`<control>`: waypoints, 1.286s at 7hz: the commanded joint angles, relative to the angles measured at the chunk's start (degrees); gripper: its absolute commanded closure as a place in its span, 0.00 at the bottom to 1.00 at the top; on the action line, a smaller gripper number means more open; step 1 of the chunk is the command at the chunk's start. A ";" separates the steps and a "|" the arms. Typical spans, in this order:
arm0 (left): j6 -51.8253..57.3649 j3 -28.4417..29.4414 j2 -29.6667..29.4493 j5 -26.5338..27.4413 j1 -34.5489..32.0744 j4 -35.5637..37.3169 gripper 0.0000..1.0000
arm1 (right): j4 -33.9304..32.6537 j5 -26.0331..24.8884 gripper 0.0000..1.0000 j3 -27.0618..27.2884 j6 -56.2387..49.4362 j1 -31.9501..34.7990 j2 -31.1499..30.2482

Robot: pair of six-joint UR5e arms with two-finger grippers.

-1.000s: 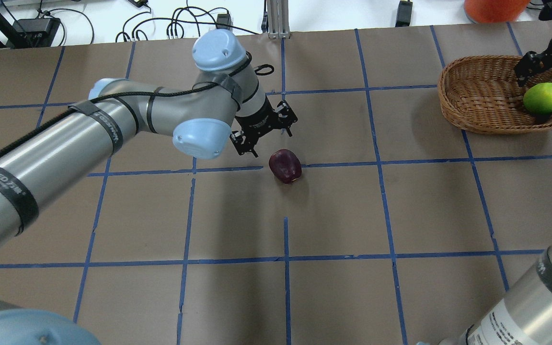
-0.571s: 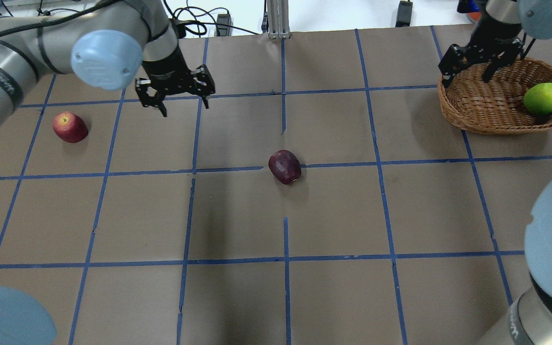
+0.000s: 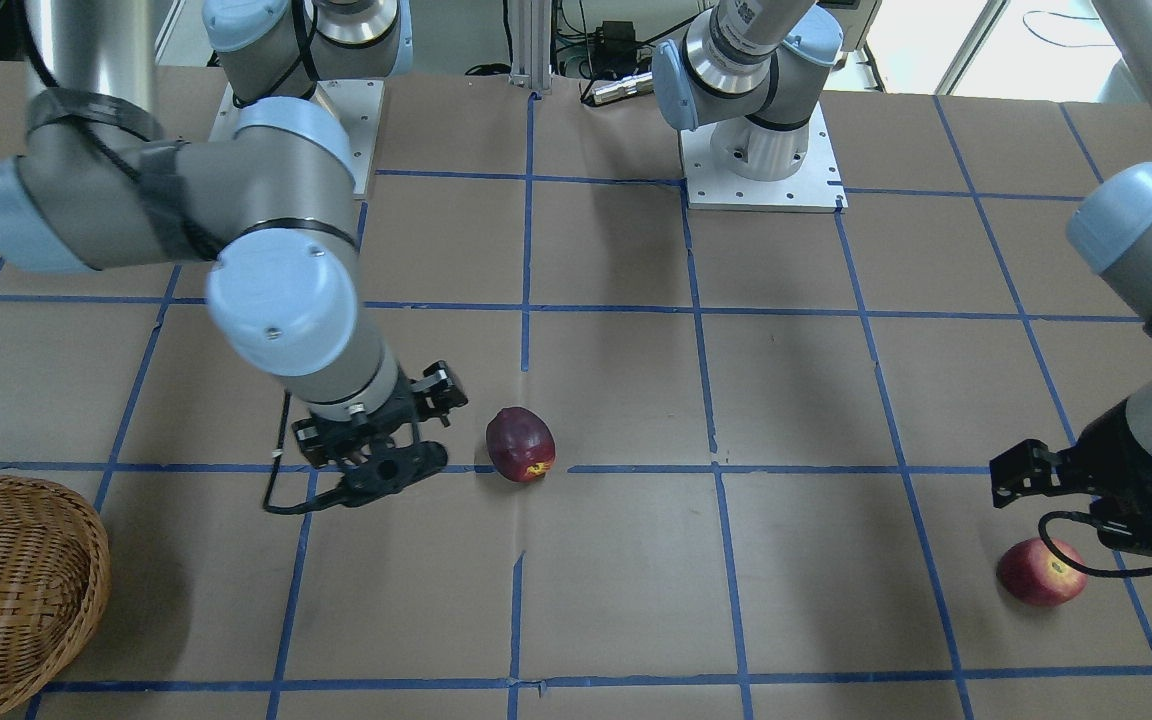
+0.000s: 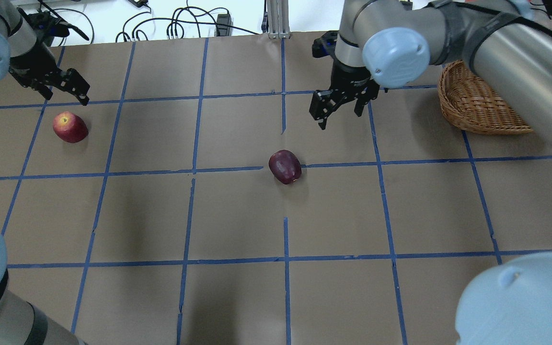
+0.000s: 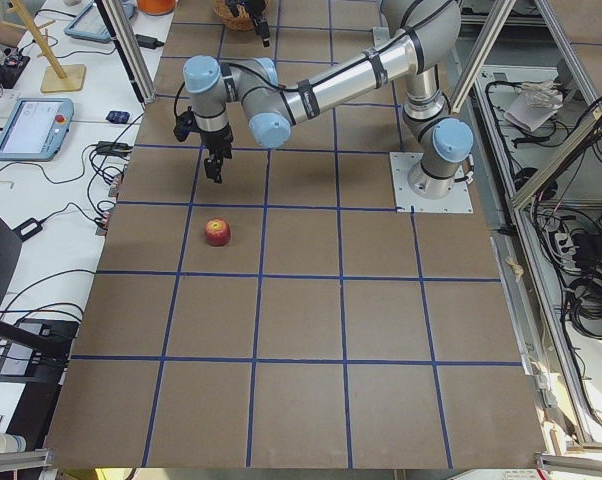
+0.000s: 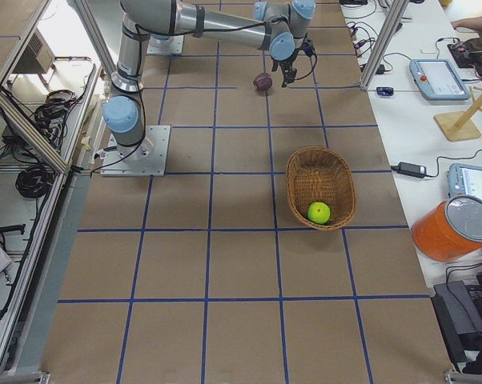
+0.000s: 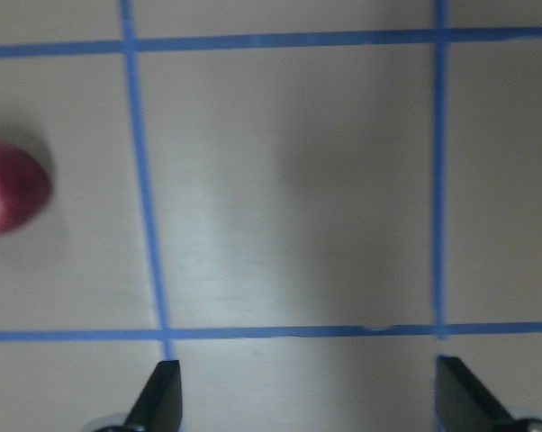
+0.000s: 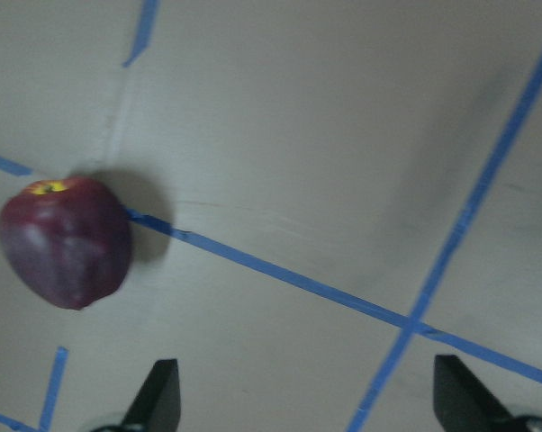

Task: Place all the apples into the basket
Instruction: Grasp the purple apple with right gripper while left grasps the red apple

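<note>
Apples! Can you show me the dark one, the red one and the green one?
dark maroon apple (image 4: 285, 166): overhead view, middle of its rounded side.
red apple (image 4: 70, 127): overhead view, middle of its skin.
green apple (image 6: 319, 212): right-side view, middle of its top.

The lime green apple (image 6: 319, 212) sits inside the light brown oval wicker basket (image 6: 293, 172), at one end and close to its wall. The dark maroon apple (image 4: 285, 166) rests near the middle of the bench (image 4: 237, 215), touching a blue tape line (image 4: 228, 168). The lighter red apple (image 4: 70, 127), its yellowish stem end showing, lies alone toward the robot's left, well apart from the basket.
</note>
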 commanded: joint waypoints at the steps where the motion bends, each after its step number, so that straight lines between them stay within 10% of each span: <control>1: 8.98 -0.10 -7.79 -0.17 3.90 11.68 0.00 | -13.06 -0.05 0.00 7.30 2.74 7.02 1.63; 6: 9.97 0.43 -14.41 -0.17 4.62 13.57 0.04 | -16.73 3.99 0.00 10.68 3.98 7.83 3.13; 7: 9.71 0.34 -14.42 -0.17 4.62 13.39 0.54 | -17.60 3.99 0.00 10.50 3.98 7.83 4.44; 9: 2.73 -0.10 -11.10 -0.35 3.49 7.64 0.67 | -23.49 4.08 0.00 10.76 4.15 7.83 7.77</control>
